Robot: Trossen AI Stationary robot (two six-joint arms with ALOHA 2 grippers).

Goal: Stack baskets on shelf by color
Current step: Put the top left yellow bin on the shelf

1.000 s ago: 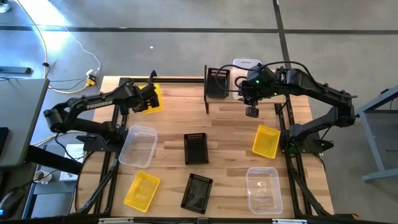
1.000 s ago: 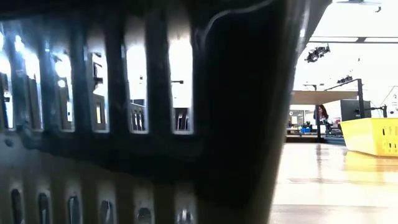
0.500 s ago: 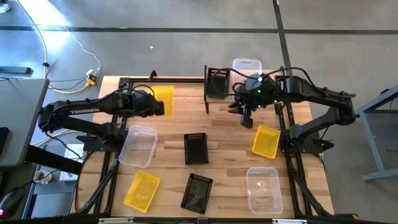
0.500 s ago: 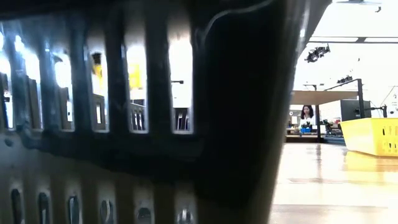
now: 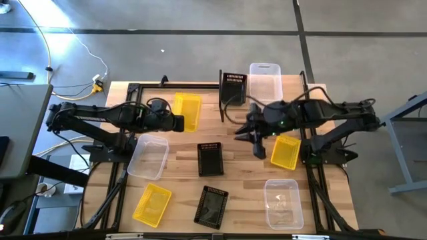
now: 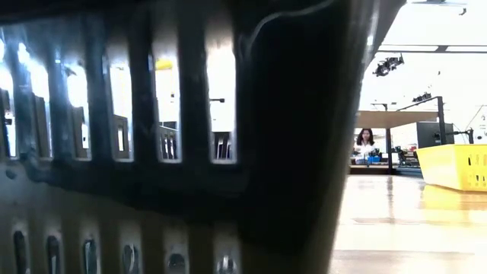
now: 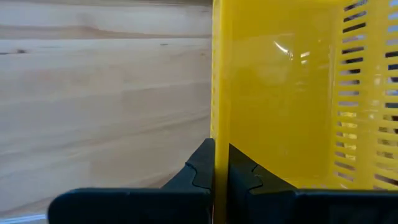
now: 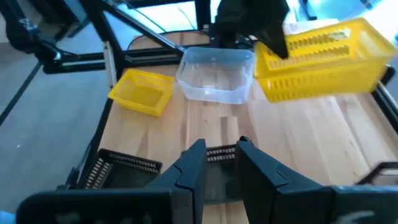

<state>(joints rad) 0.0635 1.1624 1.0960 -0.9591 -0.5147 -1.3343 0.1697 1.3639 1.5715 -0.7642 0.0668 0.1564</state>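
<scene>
Progress: early; a black basket and a clear tub sat on the shelf, nothing stacked.
Left gripper: fingers clamped on a yellow basket, held above the worktop near the shelf.
Right gripper: fingers apart, empty, above the worktop's middle.
Count: three yellow, three black, three clear.
Left: seven to place.

Bright, even daylight; glare on floor; low view blocked by blurred, backlit black basket.
</scene>
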